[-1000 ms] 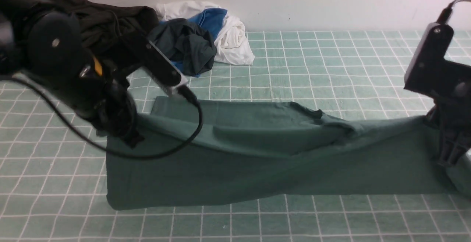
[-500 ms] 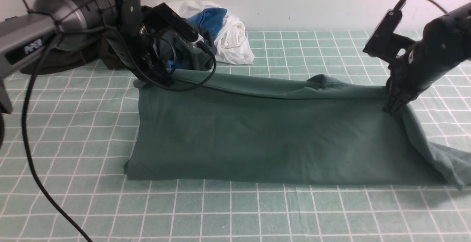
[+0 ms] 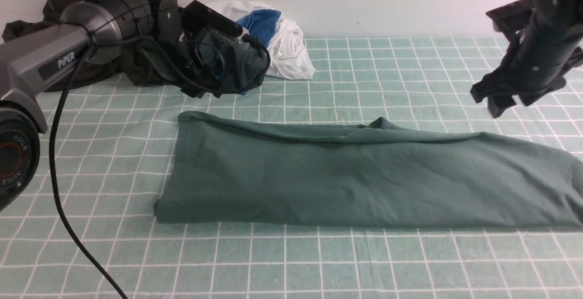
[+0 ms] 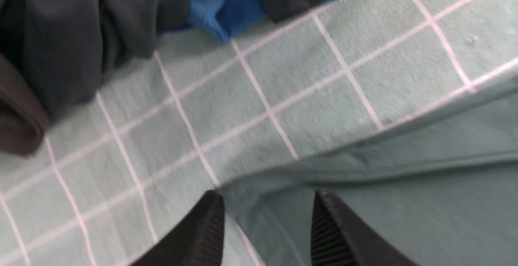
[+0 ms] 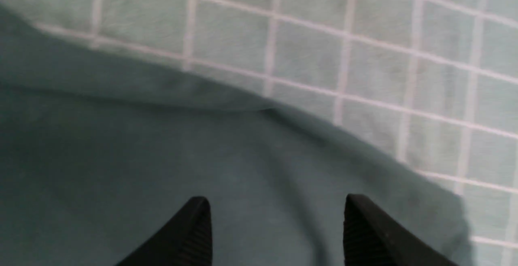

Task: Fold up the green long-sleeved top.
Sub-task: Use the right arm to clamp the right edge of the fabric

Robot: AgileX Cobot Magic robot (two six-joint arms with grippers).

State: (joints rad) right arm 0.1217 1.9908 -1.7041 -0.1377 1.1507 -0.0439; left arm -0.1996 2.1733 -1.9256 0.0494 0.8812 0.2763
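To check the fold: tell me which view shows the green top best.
Front view: the green top lies as one long folded band, almost whole, only its right end cut by the frame. The left wrist view shows just a blurred corner, the right wrist view a stretch of its edge.

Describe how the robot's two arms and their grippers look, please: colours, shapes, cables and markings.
The left arm has a grey link marked PIPER in white, a dark cylindrical joint wrapped in thin wires, and a thick black cable running from it. The right arm is black and blocky. The left gripper and the right gripper have black tapered fingers, ribbed inside.
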